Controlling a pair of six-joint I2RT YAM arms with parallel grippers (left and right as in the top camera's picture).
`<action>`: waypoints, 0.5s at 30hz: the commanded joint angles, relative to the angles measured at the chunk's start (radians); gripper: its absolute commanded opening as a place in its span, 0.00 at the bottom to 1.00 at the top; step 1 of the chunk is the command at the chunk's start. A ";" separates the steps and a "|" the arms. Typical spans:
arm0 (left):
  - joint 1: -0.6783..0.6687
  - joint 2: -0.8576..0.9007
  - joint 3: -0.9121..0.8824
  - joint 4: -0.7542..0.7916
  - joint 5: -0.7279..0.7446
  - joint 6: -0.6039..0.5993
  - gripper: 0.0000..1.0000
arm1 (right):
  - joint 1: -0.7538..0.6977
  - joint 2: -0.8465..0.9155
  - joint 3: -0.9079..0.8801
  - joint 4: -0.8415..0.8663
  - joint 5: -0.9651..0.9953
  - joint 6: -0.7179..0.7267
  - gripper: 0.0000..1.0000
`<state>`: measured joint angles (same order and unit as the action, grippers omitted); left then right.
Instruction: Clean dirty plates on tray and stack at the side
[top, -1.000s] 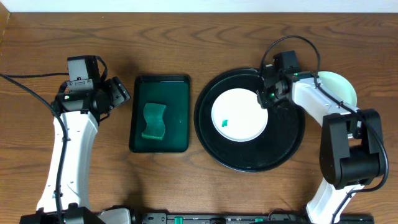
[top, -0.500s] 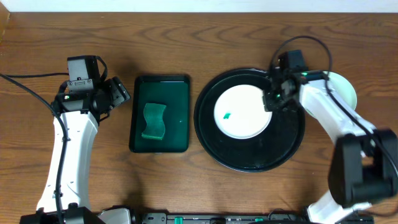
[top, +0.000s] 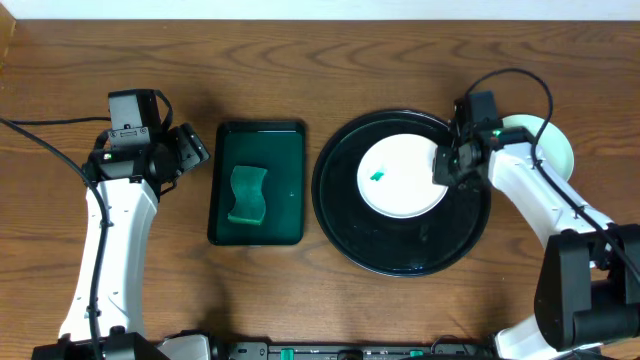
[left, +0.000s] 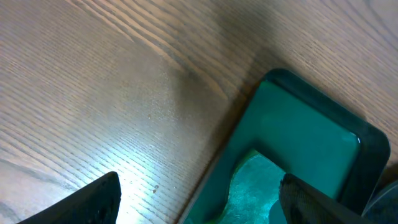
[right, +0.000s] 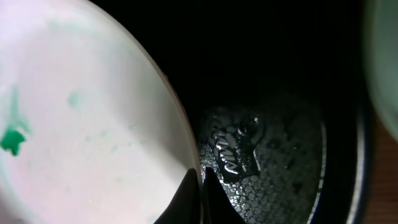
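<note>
A white plate (top: 400, 178) with a small green smudge (top: 377, 176) lies on the round black tray (top: 400, 250). My right gripper (top: 446, 166) is shut on the plate's right rim; in the right wrist view the fingers (right: 200, 186) pinch the plate (right: 81, 124) edge above the tray (right: 273, 155). Another pale-mint plate (top: 550, 140) lies on the table right of the tray, partly hidden by the right arm. A third plate is not in view. My left gripper (top: 190, 148) is open and empty over the table left of the green tray; its fingers (left: 199, 199) are high above the table.
A rectangular dark green tray (top: 256, 140) holds a green wavy-edged sponge (top: 246, 194) left of the black tray; both show in the left wrist view, tray (left: 311, 143) and sponge (left: 255, 186). Cables loop above the right arm.
My right gripper has dragged the smudged plate to the right across the black tray. The left arm has not moved.
</note>
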<state>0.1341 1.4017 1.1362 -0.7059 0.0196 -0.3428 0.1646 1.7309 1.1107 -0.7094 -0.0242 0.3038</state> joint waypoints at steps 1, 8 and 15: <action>0.002 0.001 0.013 0.000 -0.010 -0.003 0.82 | -0.006 0.012 -0.039 0.029 -0.029 0.003 0.01; 0.002 0.001 0.013 0.000 -0.010 -0.003 0.82 | -0.006 0.012 -0.079 0.083 -0.037 -0.044 0.01; 0.002 0.001 0.013 0.000 -0.010 -0.003 0.82 | 0.015 0.012 -0.080 0.093 -0.037 -0.049 0.01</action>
<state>0.1341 1.4017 1.1362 -0.7059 0.0193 -0.3428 0.1638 1.7344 1.0374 -0.6163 -0.0494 0.2771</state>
